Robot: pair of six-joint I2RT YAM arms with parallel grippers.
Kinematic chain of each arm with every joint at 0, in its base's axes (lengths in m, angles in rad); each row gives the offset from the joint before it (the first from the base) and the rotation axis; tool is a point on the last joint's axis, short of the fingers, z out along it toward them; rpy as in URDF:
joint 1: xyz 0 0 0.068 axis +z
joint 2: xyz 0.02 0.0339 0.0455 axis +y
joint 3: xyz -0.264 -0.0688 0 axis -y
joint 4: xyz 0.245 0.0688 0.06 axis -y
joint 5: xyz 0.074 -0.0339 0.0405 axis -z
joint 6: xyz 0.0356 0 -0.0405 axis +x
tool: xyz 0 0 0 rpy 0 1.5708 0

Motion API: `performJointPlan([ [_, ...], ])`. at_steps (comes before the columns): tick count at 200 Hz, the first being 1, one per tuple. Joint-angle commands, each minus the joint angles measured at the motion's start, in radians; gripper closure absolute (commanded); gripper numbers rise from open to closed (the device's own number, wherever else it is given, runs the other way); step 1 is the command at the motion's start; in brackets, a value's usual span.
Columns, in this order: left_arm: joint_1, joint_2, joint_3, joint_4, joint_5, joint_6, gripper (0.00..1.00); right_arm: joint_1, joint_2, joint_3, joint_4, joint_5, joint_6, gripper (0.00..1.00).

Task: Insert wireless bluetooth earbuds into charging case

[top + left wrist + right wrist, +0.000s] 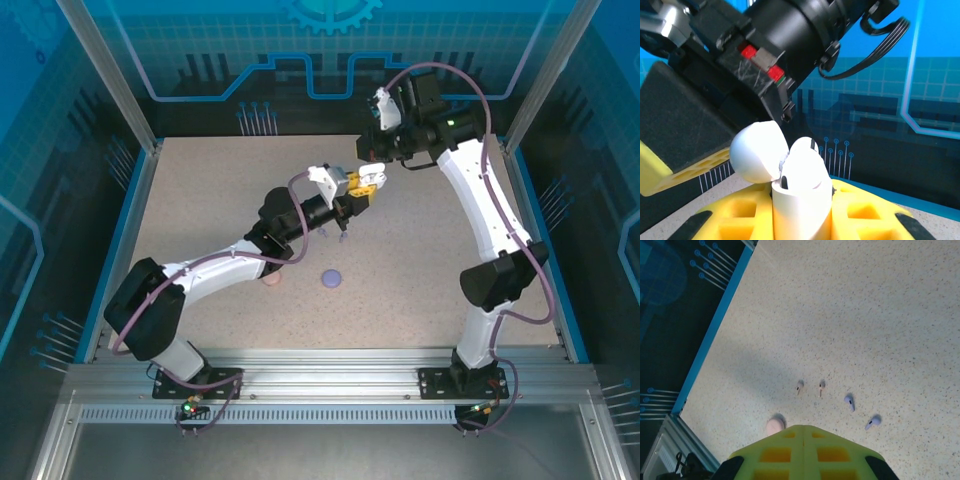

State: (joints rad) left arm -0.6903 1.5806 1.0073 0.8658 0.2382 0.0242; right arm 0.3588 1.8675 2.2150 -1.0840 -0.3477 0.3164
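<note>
Table [420, 260]: speckled beige. The top view gives me the whole of it, with both my arms meeting past its middle, toward 12 o'clock.
Right claw [803, 452]: clenched, its yellow fingers pressed together along one seam, and I see nothing between them. The left wrist view adds its black body at 12 o'clock just above the white case, with one yellow finger out at 9 o'clock. I cannot tell whether it touches the case.
Left claw [801, 215]: grasping the white case, upright between my yellow fingers.
White case [801, 207]: its lid [758, 152] is swung open toward 10 o'clock, plain in the left wrist view. In the top view it is too small to make out.
Purple case [331, 278]: in the top view it lies shut on the table at 6 o'clock from where my claws meet, well apart from them.
Pink case [775, 426]: in the right wrist view it lies on the table at 9 o'clock from my right claw's tips.
White earbud [801, 162]: it sits in the mouth of the held case, between my left fingers. I cannot tell whether it is one earbud or two.
Pink earbuds [799, 386]: two side by side, loose on the table at 12 o'clock from my right claw, apart from it.
Purple earbuds [849, 402]: two loose on the table at 1 o'clock, near the pink ones.
</note>
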Motion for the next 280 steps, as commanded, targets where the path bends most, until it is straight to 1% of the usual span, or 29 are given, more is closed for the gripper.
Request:
performJointPlan([
  [1,-0.002,0.009,0.036,0.033,0.002,-0.01,1.0,0.021,-0.093,-0.058,-0.025,-0.005,-0.031,0.97],
  [43,0.0,0.019,0.034,0.048,-0.009,-0.016,1.0,0.026,-0.2,-0.197,0.019,0.026,-0.017,0.96],
  [64,0.001,0.027,0.039,0.044,-0.01,-0.025,1.0,0.017,-0.229,-0.221,0.059,0.095,0.028,0.95],
  [82,0.001,0.035,0.04,0.027,-0.02,-0.043,1.0,-0.034,-0.26,-0.244,0.124,0.172,0.106,0.93],
  [97,0.0,0.046,0.037,0.006,-0.043,-0.065,1.0,-0.092,-0.297,-0.291,0.182,0.249,0.178,0.84],
  [103,0.001,0.053,0.037,-0.004,-0.058,-0.08,1.0,-0.116,-0.311,-0.316,0.203,0.267,0.205,0.82],
  [112,0.0,0.069,0.043,-0.026,-0.07,-0.11,1.0,-0.141,-0.331,-0.36,0.228,0.286,0.232,0.81],
  [123,0.001,0.097,0.056,-0.058,-0.076,-0.149,1.0,-0.158,-0.355,-0.425,0.258,0.299,0.25,0.75],
  [145,0.002,0.169,0.09,-0.13,-0.092,-0.242,1.0,-0.159,-0.401,-0.546,0.287,0.347,0.268,0.75],
  [158,0.001,0.221,0.115,-0.157,-0.098,-0.309,1.0,-0.159,-0.442,-0.635,0.313,0.377,0.278,0.71],
  [177,0.001,0.309,0.152,-0.155,-0.088,-0.421,1.0,-0.164,-0.498,-0.75,0.337,0.418,0.303,0.7],
  [187,0.001,0.358,0.187,-0.173,-0.082,-0.479,1.0,-0.167,-0.525,-0.8,0.339,0.446,0.316,0.69],
  [200,0.001,0.425,0.24,-0.202,-0.07,-0.551,1.0,-0.18,-0.554,-0.857,0.345,0.453,0.324,0.69],
  [247,-0.002,0.683,0.444,-0.208,-0.029,-0.825,1.0,-0.22,-0.622,-0.952,0.322,0.466,0.316,0.68],
  [263,-0.003,0.762,0.552,-0.283,-0.006,-0.889,1.0,-0.229,-0.628,-0.964,0.322,0.463,0.314,0.67],
  [280,-0.005,0.832,0.662,-0.372,0.018,-0.925,1.0,-0.233,-0.626,-0.969,0.325,0.459,0.312,0.67],
])
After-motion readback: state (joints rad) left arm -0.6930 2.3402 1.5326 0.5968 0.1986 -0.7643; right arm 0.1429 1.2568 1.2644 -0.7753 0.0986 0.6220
